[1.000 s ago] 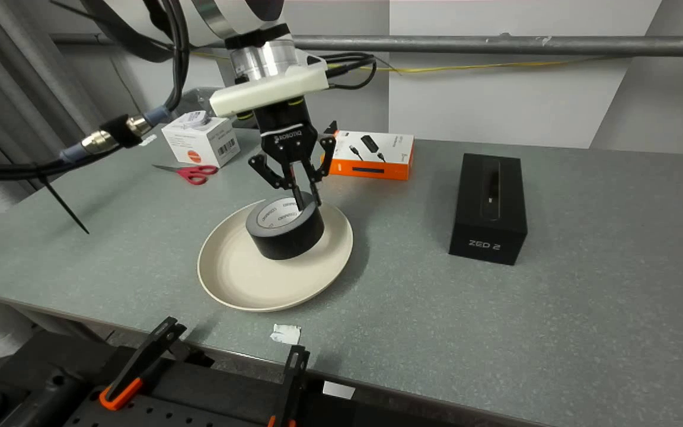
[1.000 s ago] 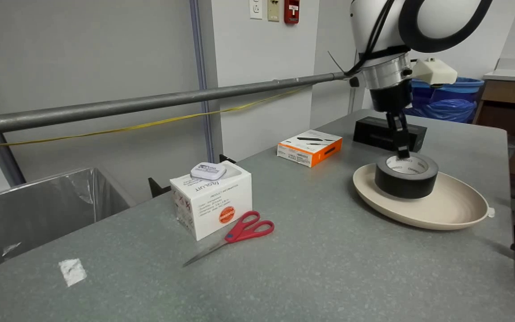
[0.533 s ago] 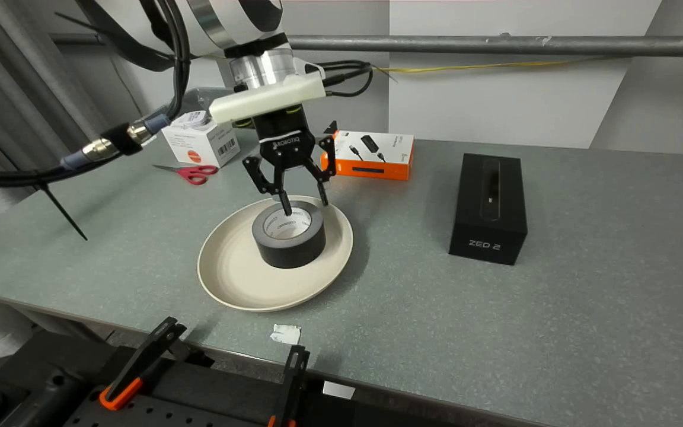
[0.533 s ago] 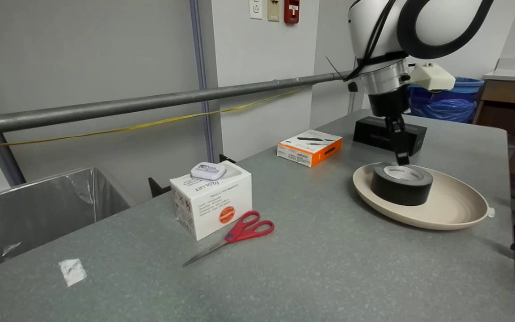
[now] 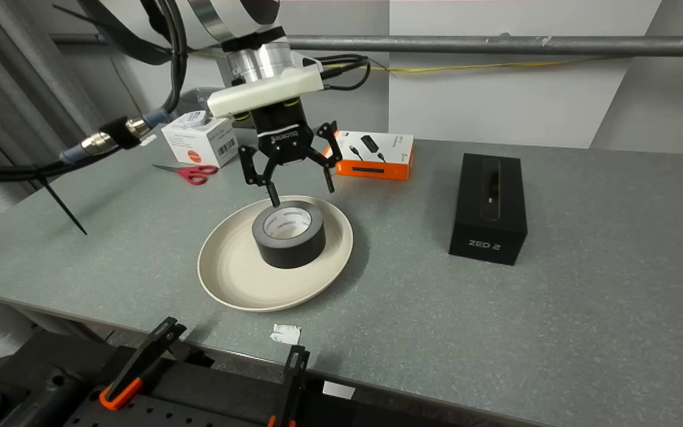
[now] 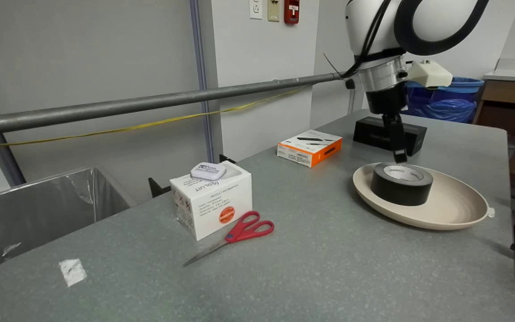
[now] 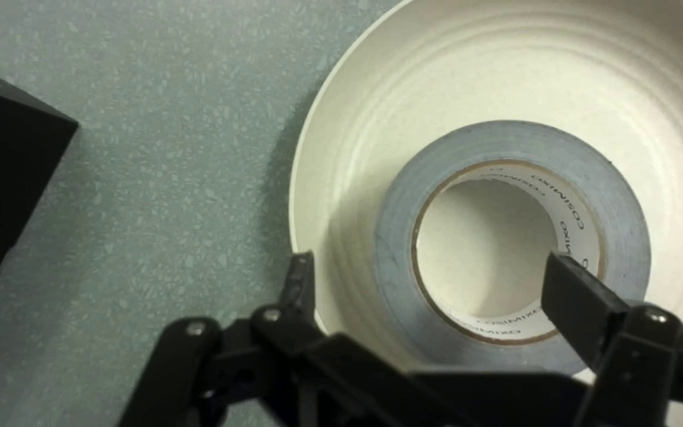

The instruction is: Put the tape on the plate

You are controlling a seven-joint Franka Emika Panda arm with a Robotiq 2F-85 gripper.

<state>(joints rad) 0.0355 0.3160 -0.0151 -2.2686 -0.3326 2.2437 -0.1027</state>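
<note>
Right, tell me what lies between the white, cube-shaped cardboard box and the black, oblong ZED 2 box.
A flat orange-and-white cardboard box lies between the white box and the black box, as an exterior view shows.

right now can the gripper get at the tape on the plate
Probably yes: the gripper hangs open above the tape, which lies flat on the plate, and nothing visible stands between them. It may need a small shift while lowering, since in the wrist view one finger overlaps the tape.
</note>
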